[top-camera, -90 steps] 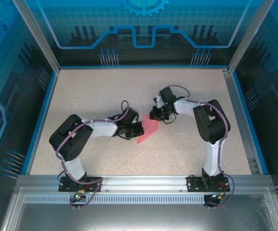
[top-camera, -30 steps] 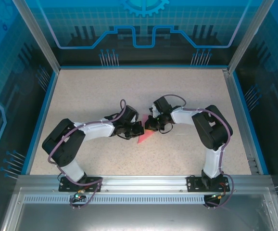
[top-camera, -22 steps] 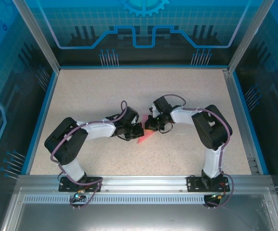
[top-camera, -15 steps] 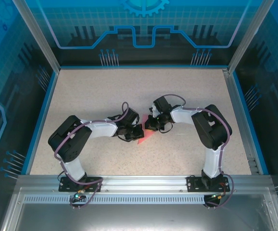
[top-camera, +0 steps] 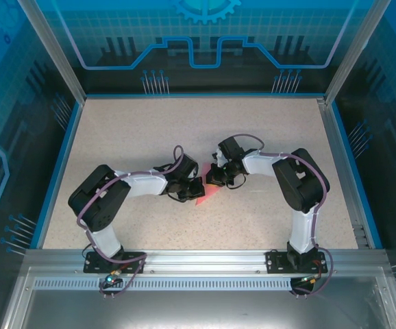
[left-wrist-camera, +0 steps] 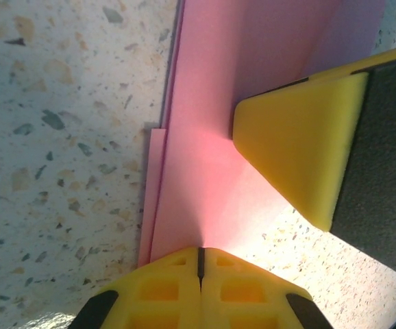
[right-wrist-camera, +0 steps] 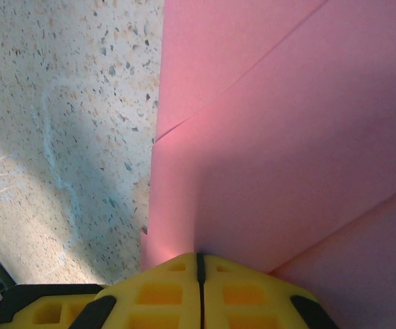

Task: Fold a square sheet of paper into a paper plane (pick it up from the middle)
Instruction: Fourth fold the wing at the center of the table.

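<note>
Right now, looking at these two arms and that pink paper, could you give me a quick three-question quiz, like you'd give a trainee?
1. True or false: the left gripper has its jaws spread wide apart.
2. What does the folded pink paper lie on? A) a speckled table B) a metal tray C) a blue cloth
3. Fill in: seen from above, the left gripper and the right gripper meet at the paper near the table's ____ (middle or corner).

Key
1. False: the jaws are shut together.
2. A
3. middle
</note>
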